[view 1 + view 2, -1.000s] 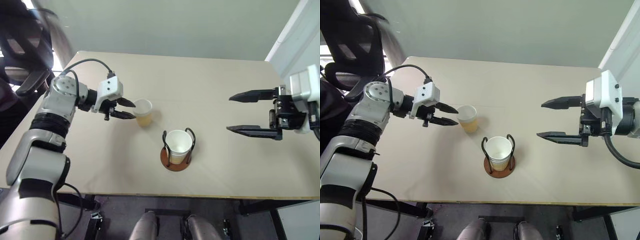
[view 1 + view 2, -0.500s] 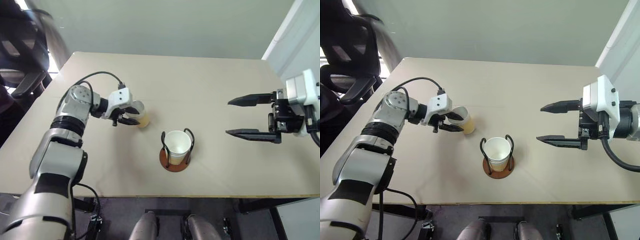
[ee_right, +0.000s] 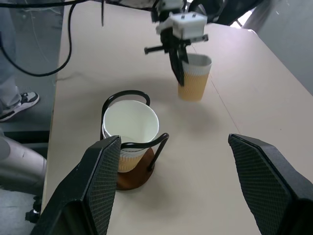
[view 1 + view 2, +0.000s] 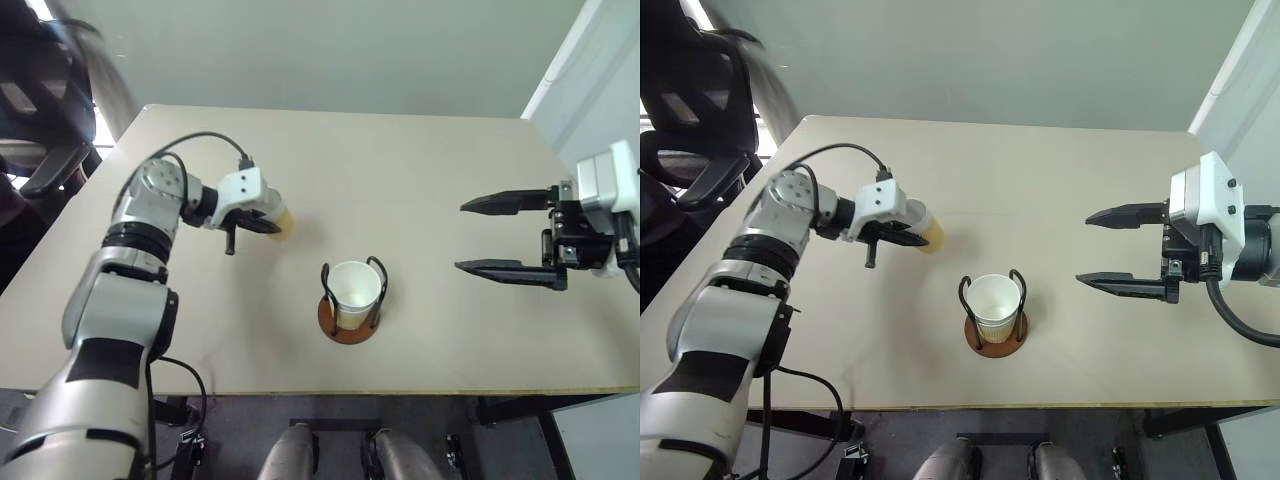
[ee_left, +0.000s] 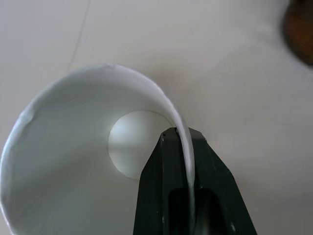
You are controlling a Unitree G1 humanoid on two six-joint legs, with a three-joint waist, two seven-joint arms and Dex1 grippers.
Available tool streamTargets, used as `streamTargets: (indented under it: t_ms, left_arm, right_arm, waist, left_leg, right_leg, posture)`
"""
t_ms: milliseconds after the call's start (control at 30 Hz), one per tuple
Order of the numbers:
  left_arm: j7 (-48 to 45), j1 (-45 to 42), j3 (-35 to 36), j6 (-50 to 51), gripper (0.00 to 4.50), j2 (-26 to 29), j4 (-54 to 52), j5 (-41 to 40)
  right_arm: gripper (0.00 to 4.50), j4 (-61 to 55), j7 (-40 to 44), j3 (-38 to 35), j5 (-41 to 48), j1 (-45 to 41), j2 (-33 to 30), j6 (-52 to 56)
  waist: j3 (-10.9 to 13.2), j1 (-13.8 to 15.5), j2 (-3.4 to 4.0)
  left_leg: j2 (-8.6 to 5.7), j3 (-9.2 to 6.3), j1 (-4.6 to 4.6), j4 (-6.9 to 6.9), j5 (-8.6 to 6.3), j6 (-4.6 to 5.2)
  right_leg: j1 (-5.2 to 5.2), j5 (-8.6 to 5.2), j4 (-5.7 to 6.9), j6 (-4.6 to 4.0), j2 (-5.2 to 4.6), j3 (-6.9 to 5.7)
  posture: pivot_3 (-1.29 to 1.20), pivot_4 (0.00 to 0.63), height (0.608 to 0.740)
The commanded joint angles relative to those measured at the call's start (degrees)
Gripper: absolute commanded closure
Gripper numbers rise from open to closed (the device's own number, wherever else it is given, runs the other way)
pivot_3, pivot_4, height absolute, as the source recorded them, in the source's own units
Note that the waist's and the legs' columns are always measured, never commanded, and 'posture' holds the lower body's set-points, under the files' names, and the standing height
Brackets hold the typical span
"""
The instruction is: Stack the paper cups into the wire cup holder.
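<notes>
One loose paper cup stands upright on the table, held by the left gripper. The fingers are clenched on the cup's rim wall: one finger lies inside the mouth, the other outside, with the thin white rim pinched between them. The cup's long axis is vertical, mouth up.

The wire cup holder stands on its reddish-brown base nearer the table's front edge, apart from the pinched cup. From the gripped cup it lies toward the robot and toward the robot's right. At least one cup already sits between its two black wire loops, mouth up; a second rim line below it in the right wrist view suggests two nested there.

The right gripper hangs over the table's right side with its fingers released and spread wide, holding nothing, well apart from the holder.

The left arm is the nearer one and already has the cup. The coming move appears to be a lift, then a carry toward the holder, and it turns on keeping the cup's axis vertical and centring its base over the open mouth between the loops. A rim pinch may let the cup swing or tilt during transport.
</notes>
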Motion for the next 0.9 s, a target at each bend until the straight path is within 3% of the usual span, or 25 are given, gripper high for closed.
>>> streamTargets:
  t_ms: [33, 200, 367, 567, 900]
  left_arm:
    - [-6.84, -3.04, -5.82, 8.08, 4.49, 5.65, -12.81, -12.79]
    - [-6.84, -5.56, -20.5, 22.94, 4.49, 19.4, -40.13, -41.93]
    - [-6.84, -11.48, -29.23, 24.46, 4.49, 23.61, -50.51, -55.84]
    - [-6.84, -15.46, -38.17, 23.07, 4.49, 23.56, -54.02, -62.13]
    - [-6.84, -17.48, -49.83, 17.06, 4.49, 19.02, -50.09, -61.77]
  right_arm:
    - [0.9, 0.08, 3.37, -5.13, 0.92, 0.98, -2.02, -1.13]
    - [0.9, 1.29, 5.43, -7.83, 1.28, 1.91, -2.18, -1.6]
    - [0.9, 1.16, 4.78, -7.27, 0.19, 1.85, -1.77, -2.2]
    - [0.9, -0.94, 2.51, -7.87, 0.29, 2.76, -1.26, -2.08]
    - [0.9, -7.07, -1.86, -14.43, 2.83, 8.41, -0.9, 1.16]
  waist:
    - [0.01, -0.03, -0.01]
    - [0.01, -0.28, -0.03]
    - [0.0, 0.04, 0.05]
    - [0.09, -0.53, 0.18]
    - [0.13, -0.57, 0.26]
  left_leg:
    - [0.0, 0.0, -0.03, 0.0, -0.01, 0.02]
    - [0.03, 0.18, -0.15, 0.0, -0.02, 0.01]
    - [0.01, 0.2, -0.04, 0.01, -0.15, 0.17]
    - [0.03, 0.26, 0.04, -0.01, -0.18, 0.13]
    - [0.04, 0.31, 0.01, 0.05, -0.13, 0.09]
  right_leg:
    - [-0.02, -0.01, 0.0, 0.01, 0.0, 0.0]
    - [-0.14, -0.01, -0.07, 0.02, -0.02, 0.05]
    - [-0.04, -0.07, -0.08, 0.08, -0.1, 0.1]
    - [-0.05, -0.04, 0.04, -0.03, -0.1, 0.1]
    - [-0.05, 0.0, 0.02, -0.03, -0.08, 0.14]
  posture:
    - [0.0, 0.15, 0.74]
    - [0.0, 0.15, 0.74]
    - [0.0, 0.15, 0.74]
    - [0.0, 0.15, 0.74]
    - [0.0, 0.15, 0.74]
